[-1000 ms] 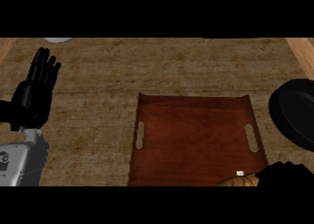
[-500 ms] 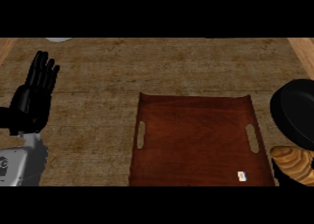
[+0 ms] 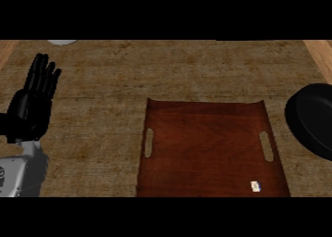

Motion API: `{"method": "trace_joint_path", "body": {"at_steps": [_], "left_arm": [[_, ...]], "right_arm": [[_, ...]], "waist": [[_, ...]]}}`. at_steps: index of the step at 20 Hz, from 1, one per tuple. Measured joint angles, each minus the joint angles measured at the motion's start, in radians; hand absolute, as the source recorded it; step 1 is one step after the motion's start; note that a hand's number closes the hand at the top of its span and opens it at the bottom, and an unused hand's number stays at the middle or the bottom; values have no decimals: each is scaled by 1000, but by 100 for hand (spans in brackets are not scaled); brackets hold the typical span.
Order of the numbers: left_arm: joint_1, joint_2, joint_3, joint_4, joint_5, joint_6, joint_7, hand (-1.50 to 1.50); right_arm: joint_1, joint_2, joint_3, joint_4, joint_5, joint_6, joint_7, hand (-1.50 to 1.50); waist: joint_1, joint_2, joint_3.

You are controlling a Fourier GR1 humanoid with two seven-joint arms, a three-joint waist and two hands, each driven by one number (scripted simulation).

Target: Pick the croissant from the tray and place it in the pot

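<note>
You are looking steeply down at a worktop with a rough, woven brown surface and a strip of lighter wood along each side. A dark red-brown tray lies flat in the middle, running down to the lower edge of the view; it has a slot handle on each long side and a small pale tag near its lower right corner. The croissant is nowhere to be seen, neither on the tray nor elsewhere on the worktop. The black pot sits at the right edge, just beside the tray's upper right corner and partly cut off by the frame; you cannot tell what, if anything, lies inside it. Your left hand rests at the left side, well apart from the tray, fingers straight, close together and pointing up, holding nothing. Your right hand is out of view. A small pale object peeks in at the top left.
</note>
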Motion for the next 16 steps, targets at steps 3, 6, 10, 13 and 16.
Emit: {"method": "trace_joint_path", "body": {"at_steps": [3,6,10,13,16], "left_arm": [[-10,-4,-7,8,-3,-2,1,0],[-38,-4,-5,22,-6,5,11,0],[-13,-9,-13,4,-6,-5,8,0],[-33,-13,-14,32,-13,-4,-8,0],[-52,-5,-1,52,-5,-11,-7,0]], "right_arm": [[-48,-101,-106,196,-92,-17,-116,150],[-91,-184,-157,401,-124,-61,-234,150],[-162,-255,-154,648,-103,-141,-334,150],[-200,-304,-133,807,-75,-163,-380,150],[-239,-317,-125,942,-89,-117,-372,-150]], "waist": [[6,2,-1],[11,3,-1],[18,3,-2],[19,4,-2],[22,6,-3]]}}
